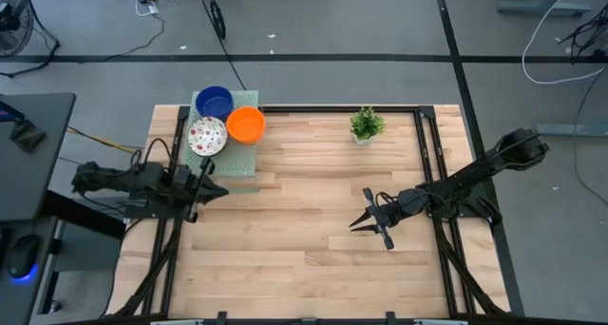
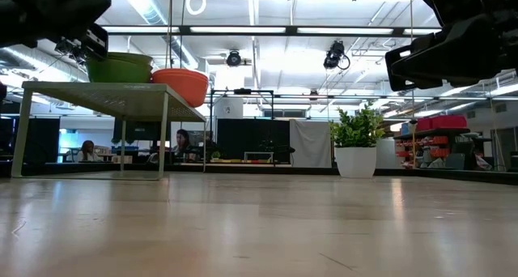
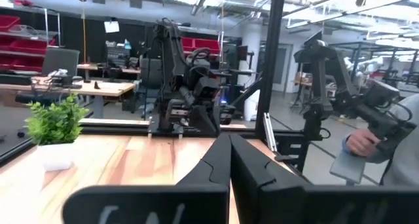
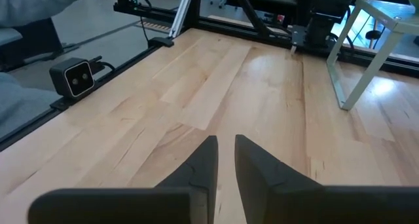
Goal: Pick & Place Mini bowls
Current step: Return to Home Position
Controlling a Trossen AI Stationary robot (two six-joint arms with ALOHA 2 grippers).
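The mini bowls sat together on a small pale shelf (image 1: 239, 163) at the far left corner of the table (image 1: 304, 258). A solid dark blue bowl (image 1: 215, 102) stood farthest back. A solid orange bowl (image 1: 246, 124) was just beside it on the right, and a white bowl (image 1: 207, 135) with red speckles inside was nearest the left arm. All three were upright and touching or nearly so. From above, I could not tell whether each was a single bowl or a stack. At table height the orange one showed a rounded side on the shelf top, raised above the wood.

The left arm lay along the table's left edge. The left pincer (image 1: 220, 190) pointed toward the middle, just beside the shelf's front edge, with its fingers pressed together and holding nothing. The right arm reached in from the right edge. The right pincer (image 1: 359, 222) hung over bare wood near the centre, its fingers a narrow gap apart and empty. A small potted plant (image 1: 366, 125) stood at the far edge, well apart from the shelf.
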